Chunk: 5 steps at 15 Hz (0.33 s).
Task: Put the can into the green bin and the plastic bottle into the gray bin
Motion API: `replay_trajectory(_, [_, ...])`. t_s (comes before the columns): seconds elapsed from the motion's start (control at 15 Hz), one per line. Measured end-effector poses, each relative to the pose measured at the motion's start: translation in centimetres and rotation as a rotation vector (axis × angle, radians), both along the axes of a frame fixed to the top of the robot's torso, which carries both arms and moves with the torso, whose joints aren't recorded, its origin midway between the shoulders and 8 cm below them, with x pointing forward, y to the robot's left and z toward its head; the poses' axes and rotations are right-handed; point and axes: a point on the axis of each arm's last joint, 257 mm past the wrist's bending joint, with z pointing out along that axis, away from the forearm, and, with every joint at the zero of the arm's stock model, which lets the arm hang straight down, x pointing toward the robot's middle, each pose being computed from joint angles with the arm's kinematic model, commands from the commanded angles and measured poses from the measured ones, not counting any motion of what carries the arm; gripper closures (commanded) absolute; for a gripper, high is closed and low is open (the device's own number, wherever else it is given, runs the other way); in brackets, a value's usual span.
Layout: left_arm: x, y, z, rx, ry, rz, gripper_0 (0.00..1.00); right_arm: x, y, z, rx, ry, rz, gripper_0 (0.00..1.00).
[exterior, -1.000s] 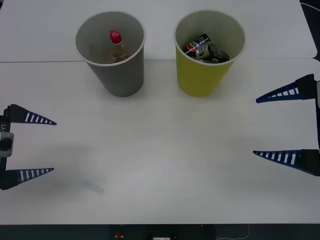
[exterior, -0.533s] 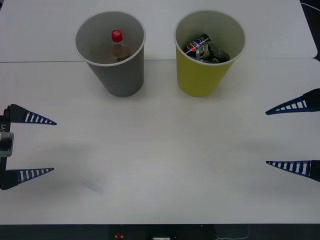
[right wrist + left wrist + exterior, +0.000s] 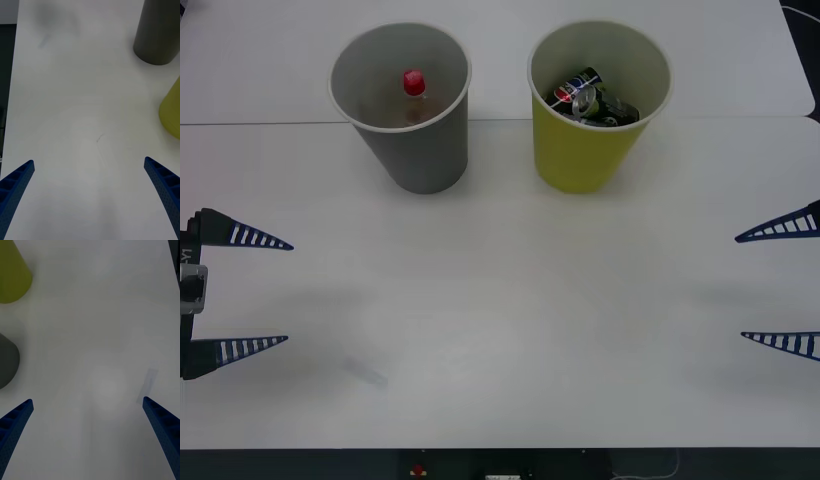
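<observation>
The items already sit where we want them: the dark drink cans lie inside the large yellowish-green tapered bin [image 3: 588,150], and the small clear red-capped plastic bottle [image 3: 413,92] stands inside the plain gray tapered bin [image 3: 418,150] beside it. We judge the sorting done. Our left gripper [image 3: 265,293] and right gripper [image 3: 770,285] hover apart at the white table [image 3: 500,300] edges, fingers spread wide and empty.
</observation>
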Motion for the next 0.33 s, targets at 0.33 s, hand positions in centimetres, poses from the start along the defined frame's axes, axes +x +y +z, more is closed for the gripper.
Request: replay_trajectory(0.33, [0.00,0.00,0.00,0.000,0.000,0.000,0.00,0.09,-0.23,-0.18,0.008,0.013,-0.013,0.00])
